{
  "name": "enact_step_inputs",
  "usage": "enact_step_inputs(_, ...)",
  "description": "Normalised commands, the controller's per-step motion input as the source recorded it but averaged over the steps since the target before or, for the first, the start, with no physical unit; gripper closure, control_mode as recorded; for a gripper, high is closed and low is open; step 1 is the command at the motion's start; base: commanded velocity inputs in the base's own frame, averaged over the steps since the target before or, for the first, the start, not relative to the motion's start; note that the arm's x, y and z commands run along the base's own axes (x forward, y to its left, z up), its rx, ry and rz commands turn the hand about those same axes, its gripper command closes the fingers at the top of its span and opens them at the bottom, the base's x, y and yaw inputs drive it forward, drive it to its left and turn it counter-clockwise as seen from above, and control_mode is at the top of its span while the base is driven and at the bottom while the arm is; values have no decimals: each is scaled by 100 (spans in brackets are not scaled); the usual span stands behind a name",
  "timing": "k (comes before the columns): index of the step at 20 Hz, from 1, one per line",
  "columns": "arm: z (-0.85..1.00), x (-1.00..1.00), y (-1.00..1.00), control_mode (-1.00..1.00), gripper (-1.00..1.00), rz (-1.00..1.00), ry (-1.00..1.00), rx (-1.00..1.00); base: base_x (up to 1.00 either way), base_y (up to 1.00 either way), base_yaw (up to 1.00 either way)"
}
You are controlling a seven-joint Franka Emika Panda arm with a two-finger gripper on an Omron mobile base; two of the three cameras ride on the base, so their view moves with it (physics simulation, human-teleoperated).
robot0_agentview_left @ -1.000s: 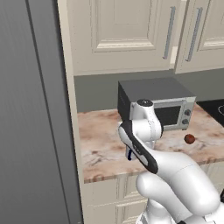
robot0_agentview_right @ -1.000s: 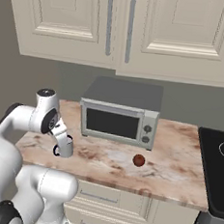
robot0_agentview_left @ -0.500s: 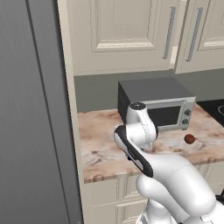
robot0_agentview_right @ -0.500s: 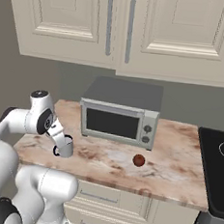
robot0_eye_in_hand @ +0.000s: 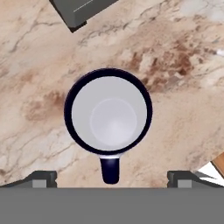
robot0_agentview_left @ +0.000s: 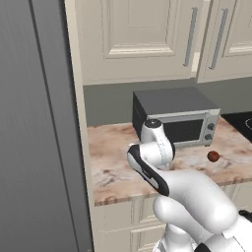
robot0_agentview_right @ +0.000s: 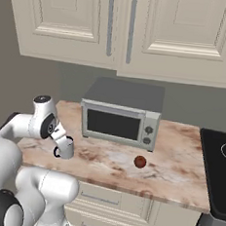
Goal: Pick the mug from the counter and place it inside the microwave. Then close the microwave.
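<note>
The mug (robot0_eye_in_hand: 108, 116) stands upright on the counter (robot0_eye_in_hand: 183, 109), seen from straight above: pale inside, dark rim, dark handle pointing toward the bottom of the hand view. My gripper (robot0_eye_in_hand: 113, 177) hangs open above it, one fingertip out on each side of the handle, touching nothing. From the right base view the mug (robot0_agentview_right: 66, 149) sits near the left end of the counter (robot0_agentview_right: 110, 166), with the gripper (robot0_agentview_right: 64, 142) just over it. In the left base view my arm covers the mug. The microwave is in view.
A dark grey box with a silver-framed front (robot0_agentview_right: 121, 123) stands at the back of the counter, right of the mug. A small reddish-brown ball (robot0_agentview_right: 139, 161) lies in front of it. A black stovetop (robot0_agentview_right: 222, 169) lies far right; a tall grey panel (robot0_agentview_left: 34, 123) bounds the left.
My arm's upper joint has swung to the left while the hand has stayed over the mug. The mug has not moved and the jaws remain open.
</note>
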Motion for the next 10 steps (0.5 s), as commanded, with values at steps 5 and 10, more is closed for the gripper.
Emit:
enact_step_inputs(5, -1, 1, 2, -100, -100, 0, 0, 0, 0, 0, 0)
enact_step_inputs(10, -7, 0, 15, -100, -100, 0, 0, 0, 0, 0, 0)
